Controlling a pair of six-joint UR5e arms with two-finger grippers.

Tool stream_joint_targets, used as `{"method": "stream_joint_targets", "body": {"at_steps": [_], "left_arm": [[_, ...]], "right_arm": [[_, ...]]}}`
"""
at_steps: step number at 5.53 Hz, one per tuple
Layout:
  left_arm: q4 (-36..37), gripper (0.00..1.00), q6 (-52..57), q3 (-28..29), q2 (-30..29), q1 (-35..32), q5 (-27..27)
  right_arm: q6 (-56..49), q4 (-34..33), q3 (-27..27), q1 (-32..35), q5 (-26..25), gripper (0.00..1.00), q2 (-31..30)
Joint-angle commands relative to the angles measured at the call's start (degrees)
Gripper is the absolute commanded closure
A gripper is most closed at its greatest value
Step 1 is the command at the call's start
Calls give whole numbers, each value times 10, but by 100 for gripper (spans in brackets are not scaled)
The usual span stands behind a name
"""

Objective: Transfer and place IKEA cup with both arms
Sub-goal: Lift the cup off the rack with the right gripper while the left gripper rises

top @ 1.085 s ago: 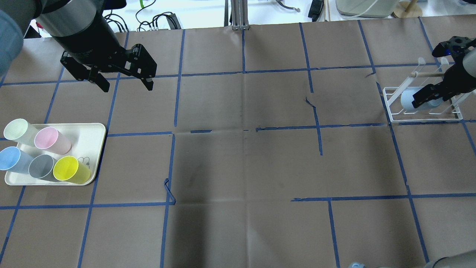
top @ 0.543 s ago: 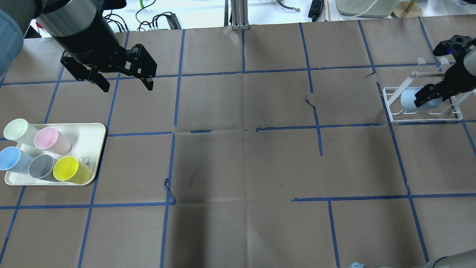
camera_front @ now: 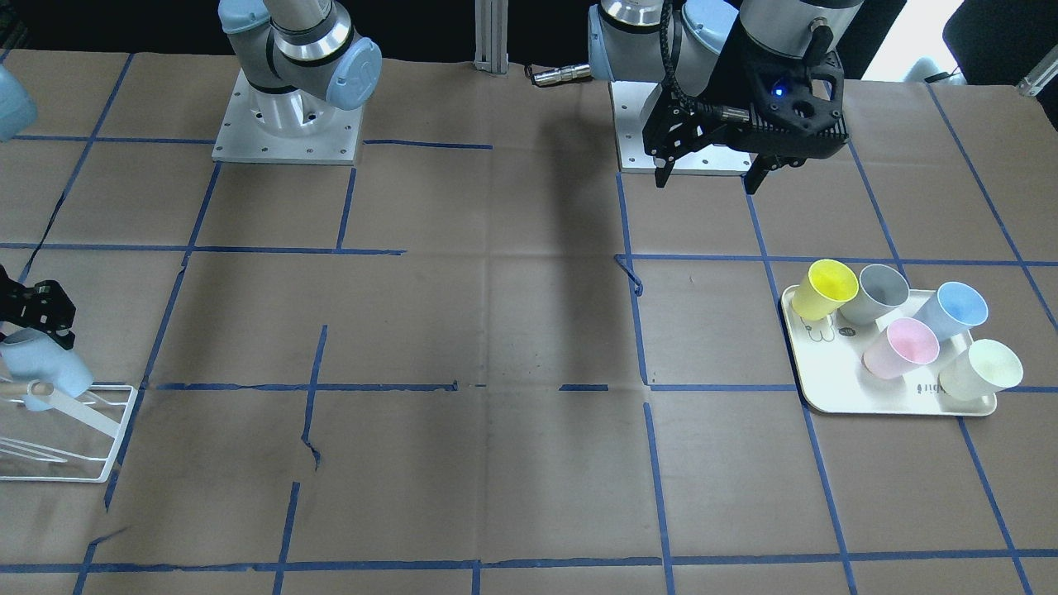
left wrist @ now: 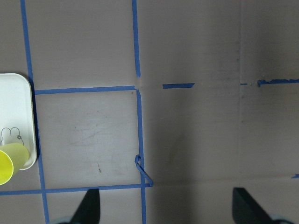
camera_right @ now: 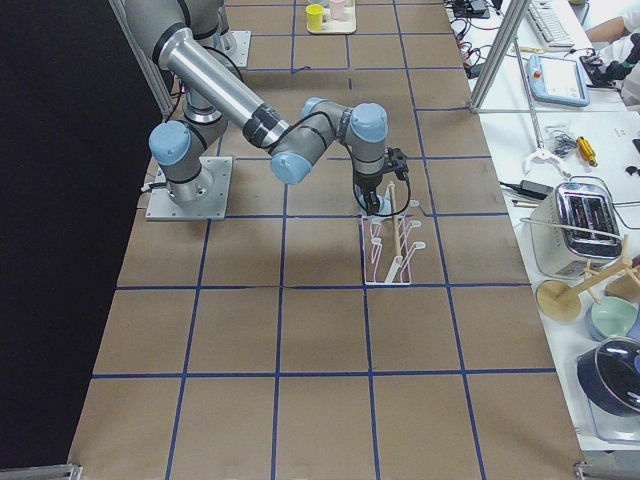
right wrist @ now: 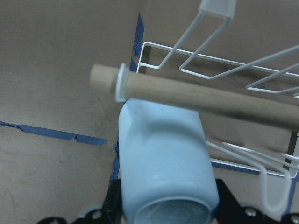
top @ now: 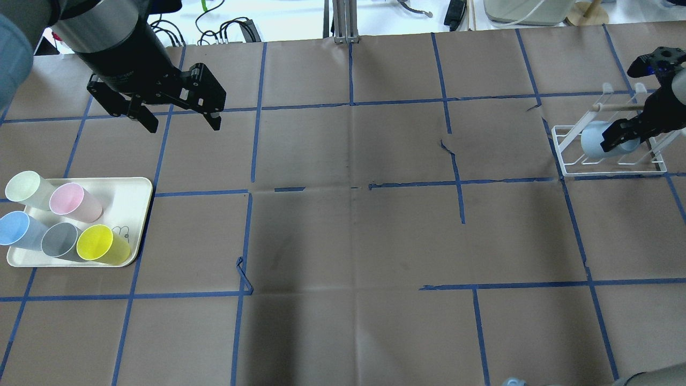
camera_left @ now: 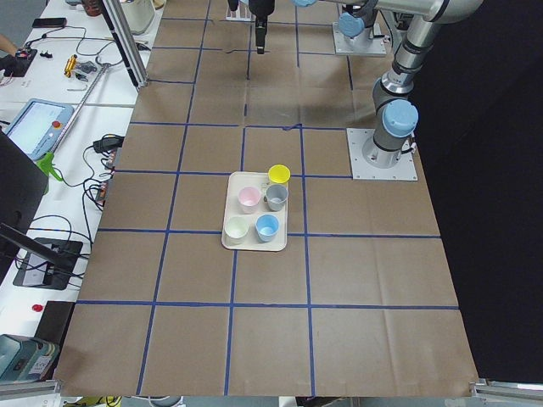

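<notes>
The pale blue IKEA cup is tilted on its side in my right gripper, inside the white wire rack at the far right. In the right wrist view the cup sits between the fingers, its base facing the camera, just under the rack's wooden dowel. It also shows in the front-facing view. My left gripper is open and empty, high above the table's far left. Its spread fingertips show in the left wrist view.
A white tray at the left holds several upright cups: a blue twin, pink, grey, yellow and pale green. Brown paper with blue tape lines covers the table. Cables and equipment lie beyond the far edge.
My right gripper has moved slightly right and farther back with the cup, deeper into the rack. The left arm has not moved.
</notes>
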Motion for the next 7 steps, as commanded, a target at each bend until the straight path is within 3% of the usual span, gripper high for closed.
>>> {"method": "stream_joint_targets", "body": {"at_steps": [1,3,4,5,6,7], "left_arm": [[0,1,1,0,0,0,0],[-1,1,-1,3,1,1,-6],[-21,1,-1,4,1,21,-38],[-99,1,11,4,8,74,-164],[-163,1,78,-10,9,117,-255],[-226,1,203,-13,6,165,-271]], "right_arm": [[3,18,-1,0,-2,55,-41],[3,105,-29,0,-3,55,-76],[3,202,-88,0,-10,55,-85],[3,291,-138,0,-10,55,-94],[1,377,-174,1,-1,55,-104],[-1,482,-202,24,53,55,-103]]}}
